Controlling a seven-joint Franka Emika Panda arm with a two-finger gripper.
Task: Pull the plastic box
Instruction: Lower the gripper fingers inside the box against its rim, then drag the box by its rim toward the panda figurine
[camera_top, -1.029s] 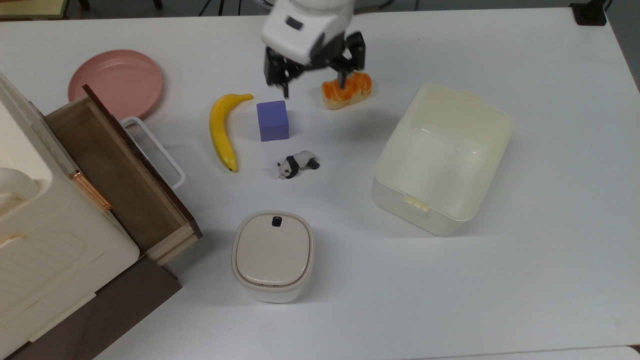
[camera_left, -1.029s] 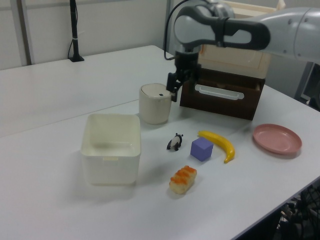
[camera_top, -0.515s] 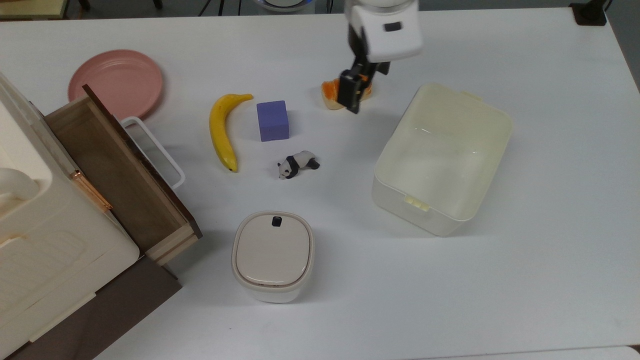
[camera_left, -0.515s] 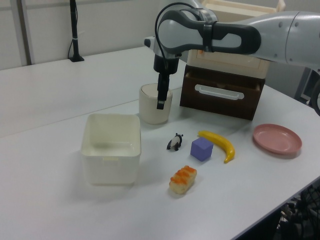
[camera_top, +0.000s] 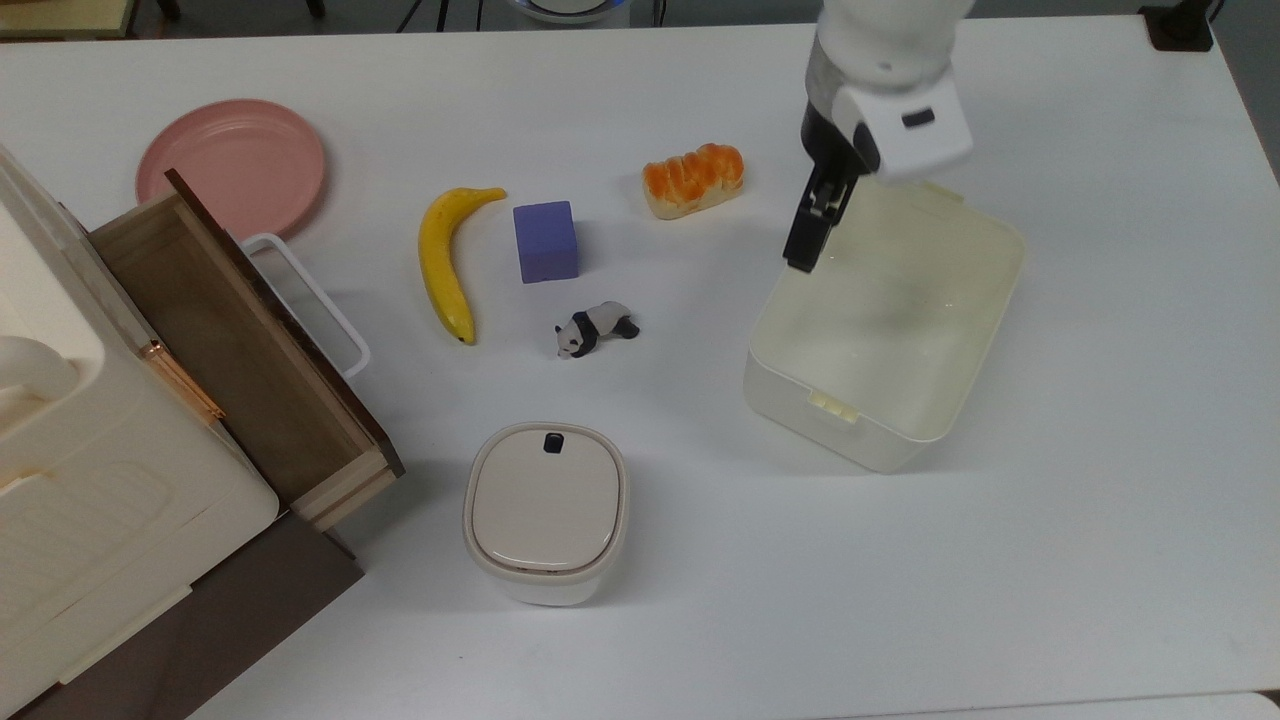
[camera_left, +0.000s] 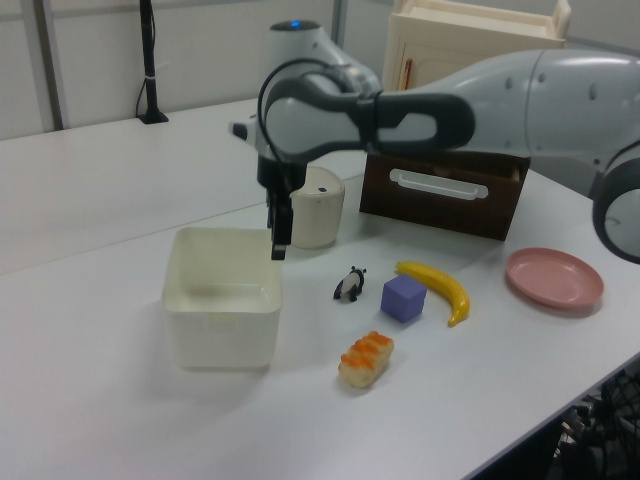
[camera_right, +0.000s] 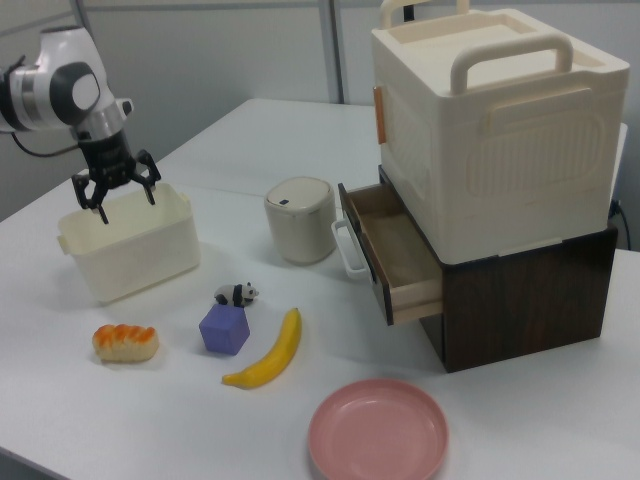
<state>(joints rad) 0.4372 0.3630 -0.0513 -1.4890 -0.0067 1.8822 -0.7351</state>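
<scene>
Since earlier frame, I see gripper moved off bread, now above plastic box rim nearest bread; fingers spread apart, holding nothing. Box sits directly beneath gripper on table. Panda figurine, purple block well toward top view's left of gripper.

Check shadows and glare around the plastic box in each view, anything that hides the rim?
Top view: the arm's soft shadow lies inside the plastic box under the gripper; the rim stays readable. Left view: even light, faint shadow at the box's base, no glare. Right view: box evenly lit, open gripper dark against it.
</scene>
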